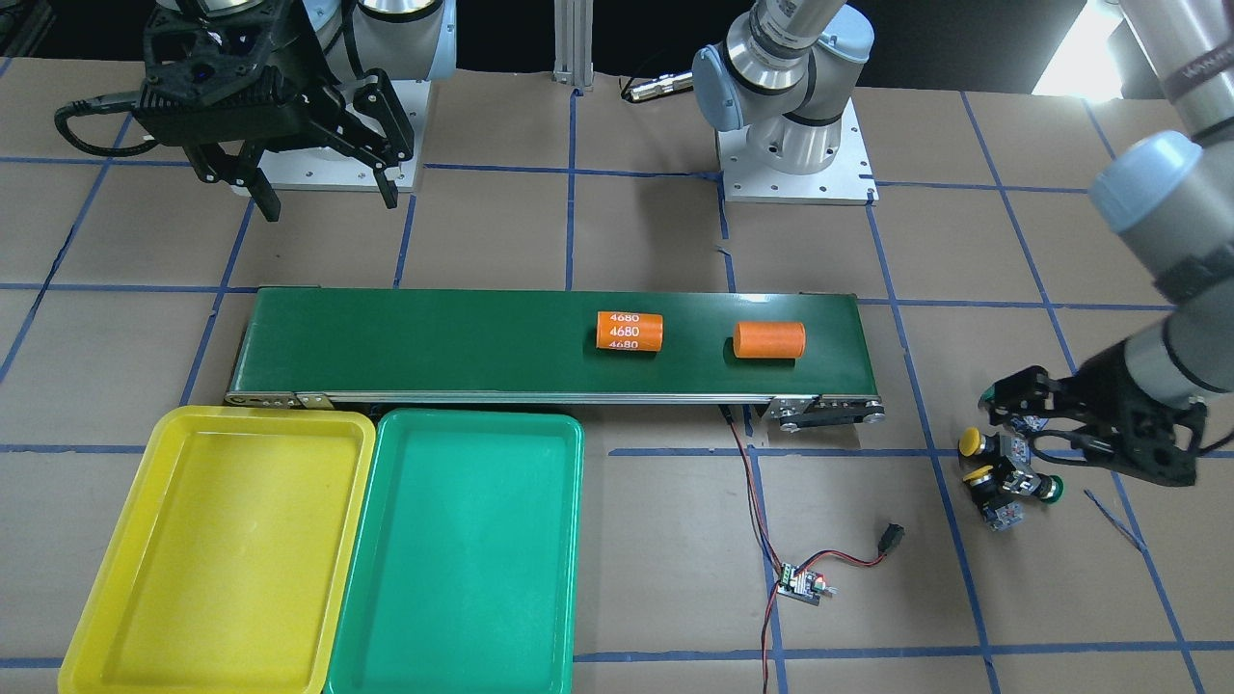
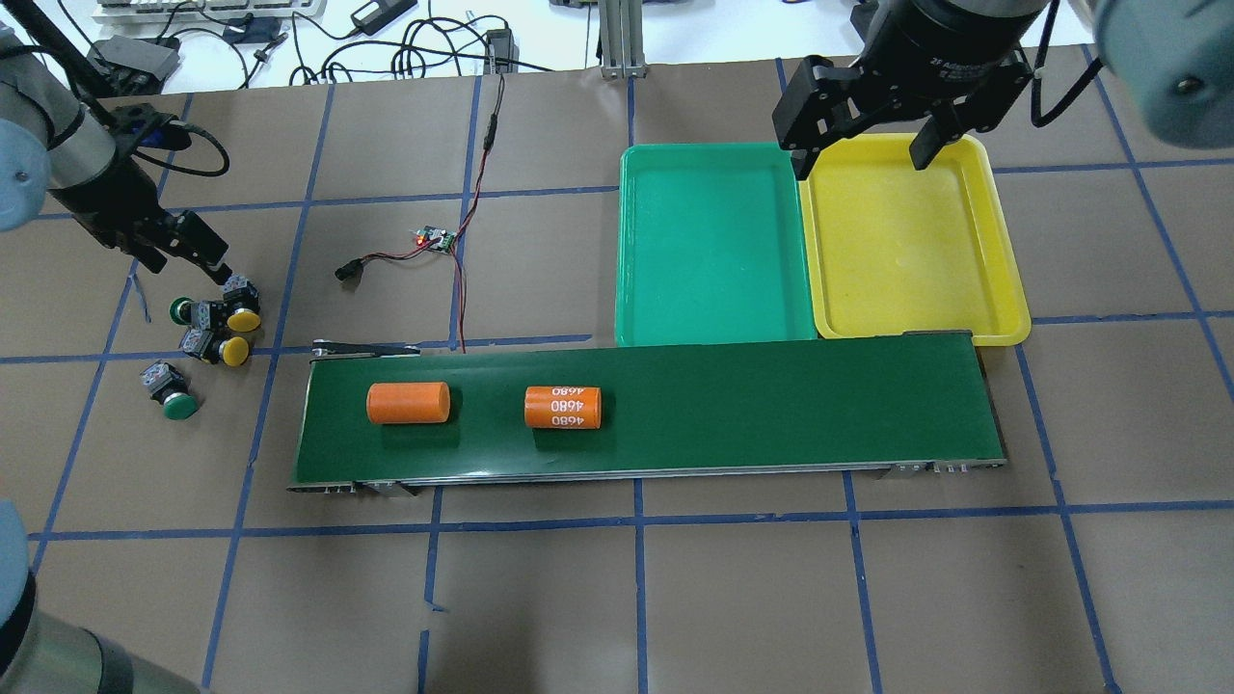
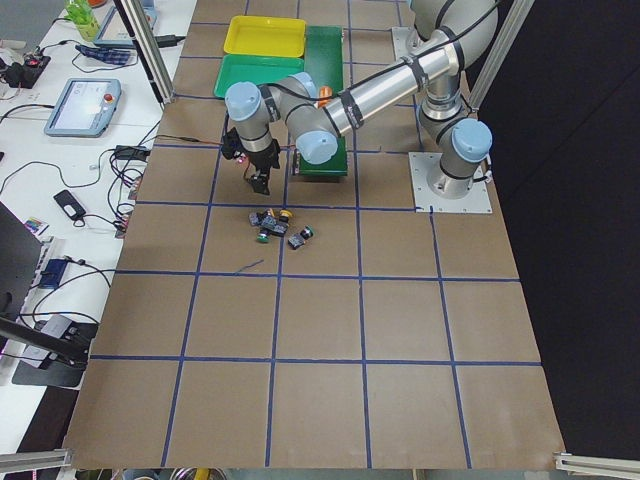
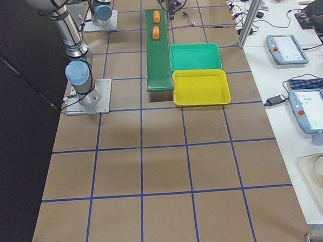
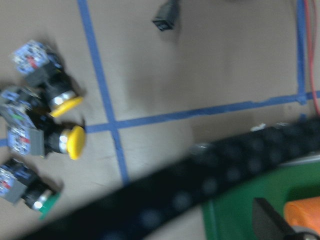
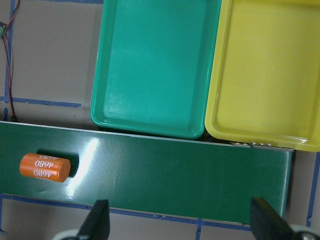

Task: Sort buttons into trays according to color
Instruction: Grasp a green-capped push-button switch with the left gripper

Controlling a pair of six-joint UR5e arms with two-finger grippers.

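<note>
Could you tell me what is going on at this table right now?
The left gripper hovers open beside the four buttons, two yellow and two green, all lying on the table. The right gripper hangs open, raised well above the table. The yellow tray and the green tray are both empty. Sorting has not begun.

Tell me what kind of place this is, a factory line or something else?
Probably a robotics lab test cell, not a factory: robot arms bolted to a paper-covered table with a blue tape grid, a short conveyor belt on it, and teach pendants on the side bench.
</note>
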